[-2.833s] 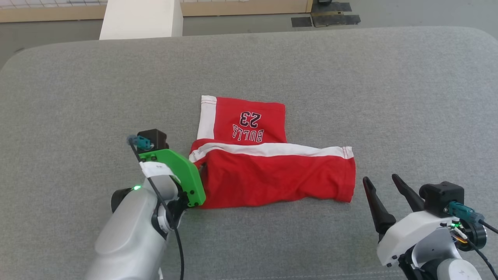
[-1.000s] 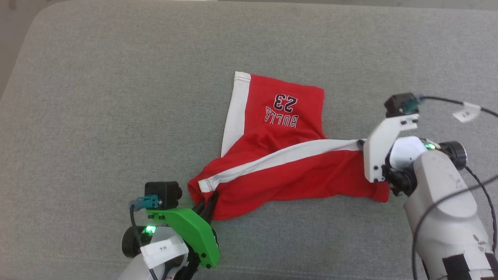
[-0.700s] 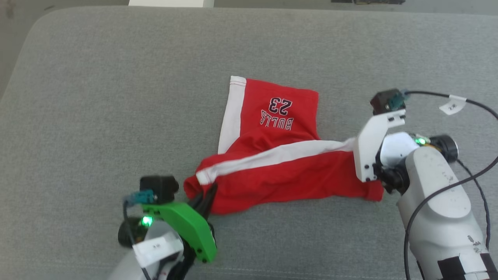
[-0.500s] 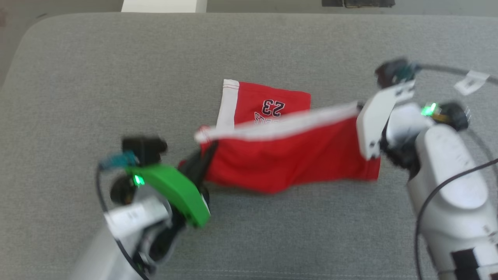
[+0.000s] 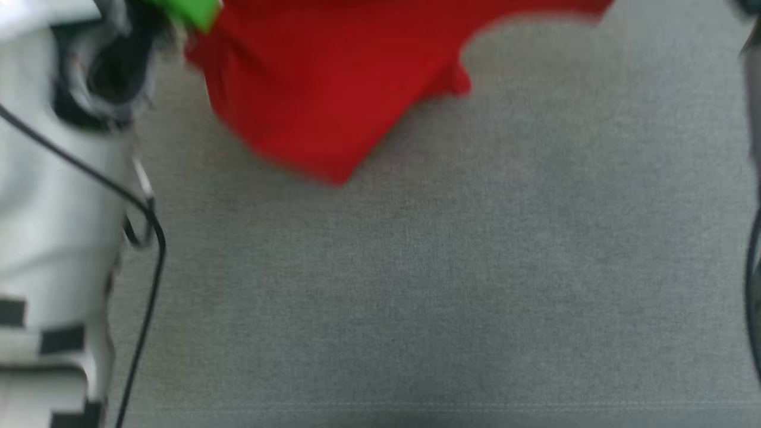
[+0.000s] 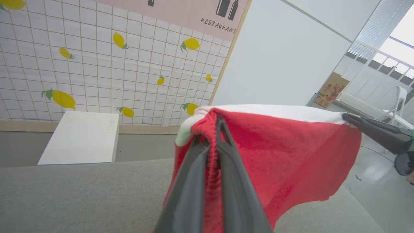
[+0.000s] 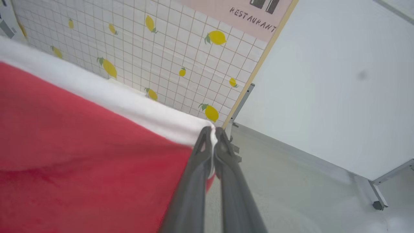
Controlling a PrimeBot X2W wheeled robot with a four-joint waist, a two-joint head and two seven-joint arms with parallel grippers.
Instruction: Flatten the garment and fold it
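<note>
Bright red soft fabric shorts, the garment, hang in the air, stretched sideways like a banner. A broad white stripe runs along the taut top edge from the left end to the right end. The left end is bunched into a gathered red fold, and the right end is pinched at its white corner. Below the stripe the red cloth drapes loosely, its lower edge slanting down to a point towards the left, over the grey padded surface; whether the tip touches it cannot be told
</note>
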